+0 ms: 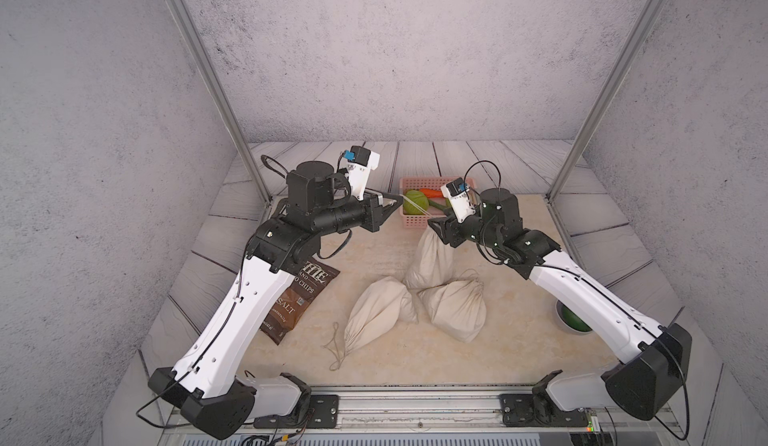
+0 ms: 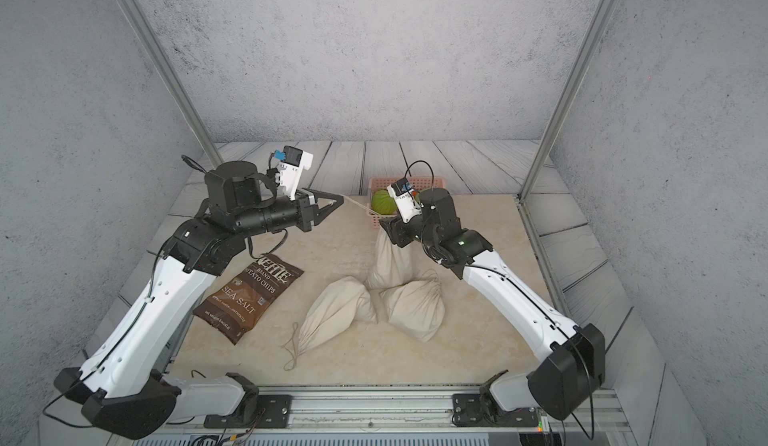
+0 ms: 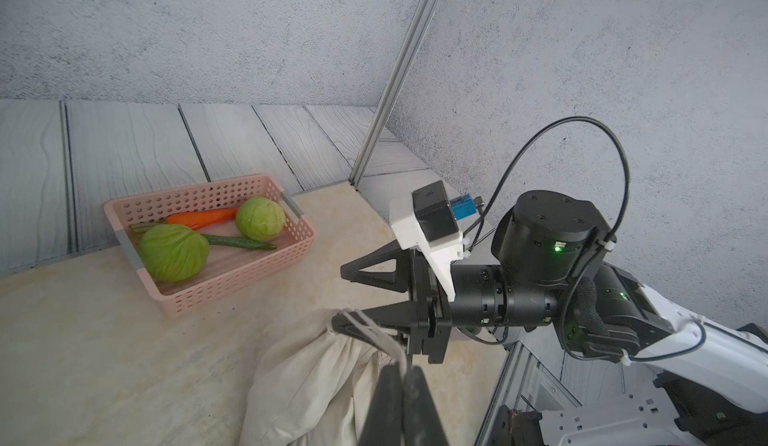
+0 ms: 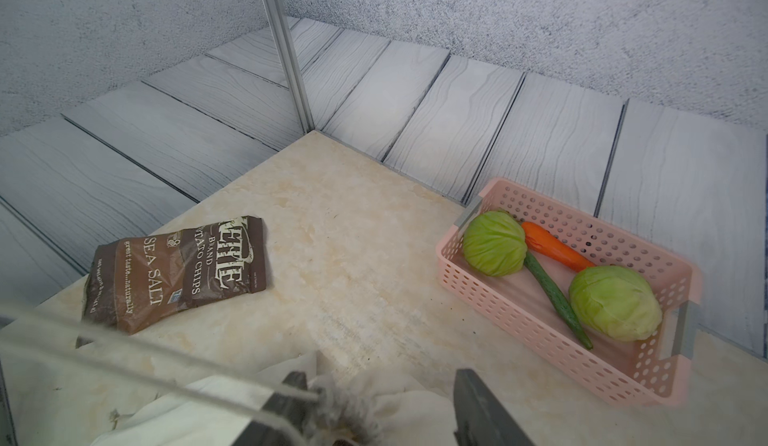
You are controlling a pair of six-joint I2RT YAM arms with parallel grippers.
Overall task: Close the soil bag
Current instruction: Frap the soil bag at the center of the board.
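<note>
1. L tool: clenched on the drawstring, which runs taut from its tips to the neck of the soil bag.
2. R tool: released, jaws apart. The gathered bag neck sits betw. them, against one finger, w/ string draped over that finger.
3. Soil bag: upright on the table, just in front of the pink basket, base against two other cloth sacks.
4. Basket holds cabbages, a carrot and a cucumber.
5. Chips bag: flat on the table, by the L arm.
</note>
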